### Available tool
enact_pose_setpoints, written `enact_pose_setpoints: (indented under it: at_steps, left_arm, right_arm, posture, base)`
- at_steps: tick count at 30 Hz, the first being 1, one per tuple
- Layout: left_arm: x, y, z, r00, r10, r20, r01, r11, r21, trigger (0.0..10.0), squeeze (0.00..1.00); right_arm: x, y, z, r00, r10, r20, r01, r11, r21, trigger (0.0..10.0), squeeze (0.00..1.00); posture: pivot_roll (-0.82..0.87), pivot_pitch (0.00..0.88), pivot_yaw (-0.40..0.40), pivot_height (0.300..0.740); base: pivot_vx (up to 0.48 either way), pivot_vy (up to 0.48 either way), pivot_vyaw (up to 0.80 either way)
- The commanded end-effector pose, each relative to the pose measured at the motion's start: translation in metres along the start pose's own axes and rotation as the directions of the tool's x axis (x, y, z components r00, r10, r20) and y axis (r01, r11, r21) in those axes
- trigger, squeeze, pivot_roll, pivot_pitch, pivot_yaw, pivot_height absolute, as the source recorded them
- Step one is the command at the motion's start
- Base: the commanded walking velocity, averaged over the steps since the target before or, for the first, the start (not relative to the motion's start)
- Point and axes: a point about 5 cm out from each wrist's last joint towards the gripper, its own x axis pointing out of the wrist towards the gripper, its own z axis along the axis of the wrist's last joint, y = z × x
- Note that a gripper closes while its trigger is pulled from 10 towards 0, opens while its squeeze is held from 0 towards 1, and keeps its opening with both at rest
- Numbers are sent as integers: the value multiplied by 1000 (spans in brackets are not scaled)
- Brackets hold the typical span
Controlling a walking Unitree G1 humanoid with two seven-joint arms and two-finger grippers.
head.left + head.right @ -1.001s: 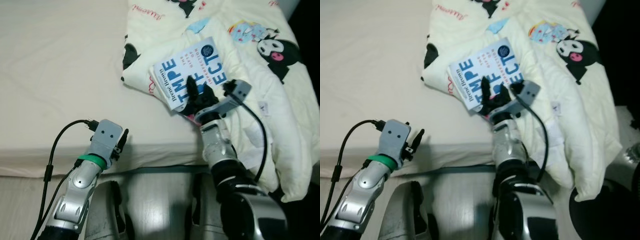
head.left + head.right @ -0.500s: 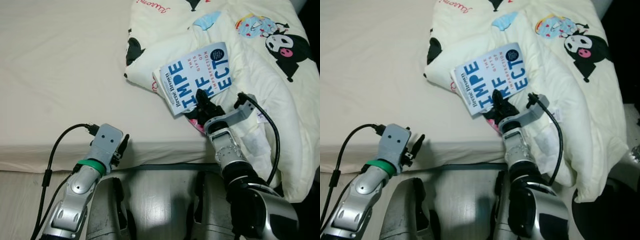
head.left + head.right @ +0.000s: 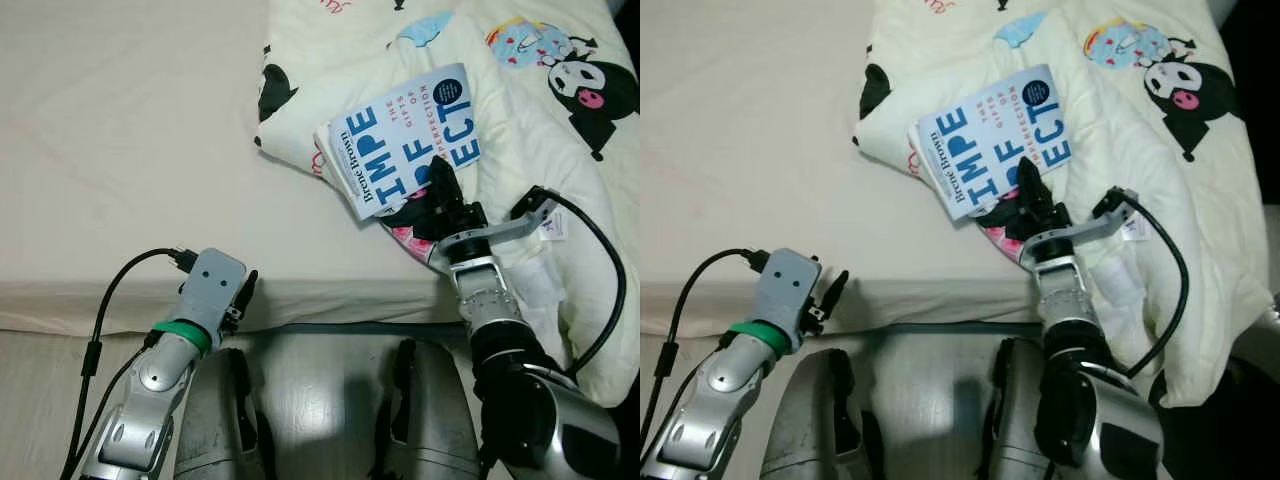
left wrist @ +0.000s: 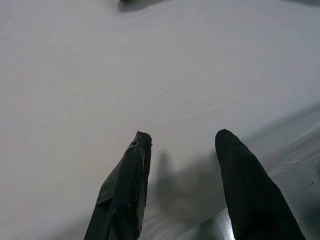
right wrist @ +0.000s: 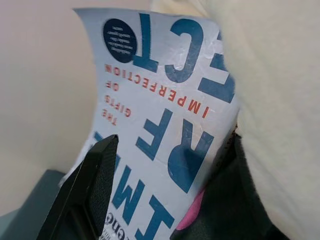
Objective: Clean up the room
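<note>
My right hand [image 3: 440, 200] is closed on the lower edge of the pale blue book [image 3: 405, 135], one finger [image 5: 92, 192] over the cover and the other under it (the big blue letters read at a slant), and the book lies tilted on the cream cartoon-print blanket [image 3: 520, 110] heaped at the right side of the bed [image 3: 120, 130]. My left hand [image 4: 180, 192] hangs at the bed's near edge, well apart from the book, its two fingers parted over the bare sheet and holding nothing.
</note>
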Motion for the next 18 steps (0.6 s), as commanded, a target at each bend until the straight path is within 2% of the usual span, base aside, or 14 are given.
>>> enact_pose_setpoints:
  at_steps: [1, 10, 13, 16, 18]
  left_arm:
    - [-5, 1, -8, 999, 4, -40, -3, 1000, 14, 10000, 0]
    - [-7, 4, -9, 999, 16, -50, -15, 1000, 20, 10000, 0]
    - [-8, 3, -9, 998, 16, -54, -15, 1000, 19, 10000, 0]
    - [-8, 2, -9, 998, 15, -56, -14, 1000, 18, 10000, 0]
    - [-8, 1, -9, 998, 13, -57, -12, 1000, 17, 10000, 0]
  right_arm:
    - [-1, 1, -2, 1000, 18, 2, -18, 1000, 24, 10000, 0]
    - [17, 24, -5, 985, 174, -16, -173, 984, 33, 10000, 0]
    - [23, 36, -7, 966, 256, -37, -255, 967, 19, 10000, 0]
    - [26, 40, -8, 959, 280, -44, -280, 960, 14, 10000, 0]
    - [29, 37, -9, 976, 208, -71, -207, 978, 11, 10000, 0]
  posture:
    - [90, 316, 164, 565]
    - [101, 319, 164, 565]
    - [98, 320, 165, 565]
    - [98, 319, 165, 565]
    - [102, 320, 165, 565]
  base:
    - [0, 0, 0]
    - [0, 0, 0]
    - [0, 0, 0]
    - [0, 0, 0]
    - [0, 0, 0]
